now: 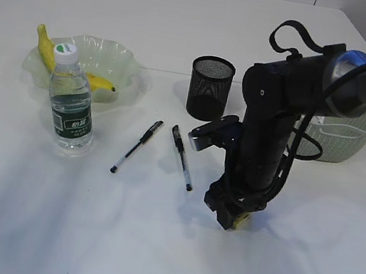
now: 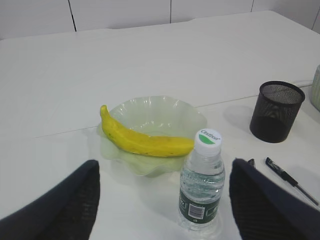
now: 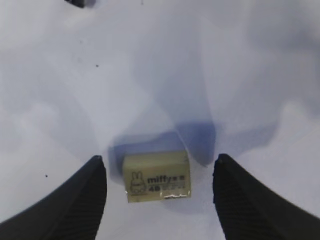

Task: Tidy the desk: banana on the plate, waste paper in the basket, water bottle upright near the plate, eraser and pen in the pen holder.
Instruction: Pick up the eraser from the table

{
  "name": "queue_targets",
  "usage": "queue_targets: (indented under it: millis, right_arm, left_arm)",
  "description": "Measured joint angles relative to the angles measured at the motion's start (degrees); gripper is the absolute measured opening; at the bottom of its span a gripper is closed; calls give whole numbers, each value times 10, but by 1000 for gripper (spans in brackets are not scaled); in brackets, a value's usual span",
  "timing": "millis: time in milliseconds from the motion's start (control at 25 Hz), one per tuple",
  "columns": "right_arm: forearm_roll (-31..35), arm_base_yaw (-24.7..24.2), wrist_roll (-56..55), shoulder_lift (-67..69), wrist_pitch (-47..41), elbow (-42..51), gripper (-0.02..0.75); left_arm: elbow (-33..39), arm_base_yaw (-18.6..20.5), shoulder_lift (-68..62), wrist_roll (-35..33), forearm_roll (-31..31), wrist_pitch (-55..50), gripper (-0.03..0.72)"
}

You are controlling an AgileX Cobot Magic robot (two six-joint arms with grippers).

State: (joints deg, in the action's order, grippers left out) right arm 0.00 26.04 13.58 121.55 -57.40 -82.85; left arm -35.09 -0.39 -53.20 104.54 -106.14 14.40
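Observation:
The banana [image 1: 46, 49] [image 2: 145, 142] lies in the pale green plate [image 1: 122, 56] [image 2: 155, 112]. Just in front of the plate the water bottle [image 1: 70, 107] [image 2: 201, 185] stands upright. Two black pens [image 1: 138, 146] [image 1: 182, 156] lie on the desk [image 1: 189, 18], near the black mesh pen holder [image 1: 210, 87] [image 2: 276, 111]. My right gripper [image 1: 229, 215] [image 3: 158, 165] is down at the desk, open, its fingers either side of the pale yellow eraser [image 3: 157, 176] [image 1: 242, 222] without touching it. My left gripper [image 2: 164, 170] hangs open, empty, the bottle by its right finger. The waste paper is hidden.
The grey-green basket [image 1: 347, 140] [image 2: 316, 87] stands at the right, partly behind my right arm, which also rises close to the pen holder. One pen [image 2: 290, 179] lies right of the bottle in the left wrist view. The left arm is outside the exterior view.

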Motion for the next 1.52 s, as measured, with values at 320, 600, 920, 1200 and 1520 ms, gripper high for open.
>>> queue_targets:
  millis: [320,600,920,1200,1520]
  right_arm:
    - [0,0,0,0,9,0,496]
    - [0,0,0,0,13,0,496]
    - [7,0,0,4,14,0,496]
    - [9,0,0,10,14,0,473]
    - [10,0,-1,10,10,-1,283]
  left_arm:
    - [0,0,0,0,0,0,565]
    - [0,0,0,0,0,0,565]
    - [0,0,0,0,0,0,559]
    - [0,0,0,0,0,0,557]
    - [0,0,0,0,0,0,554]
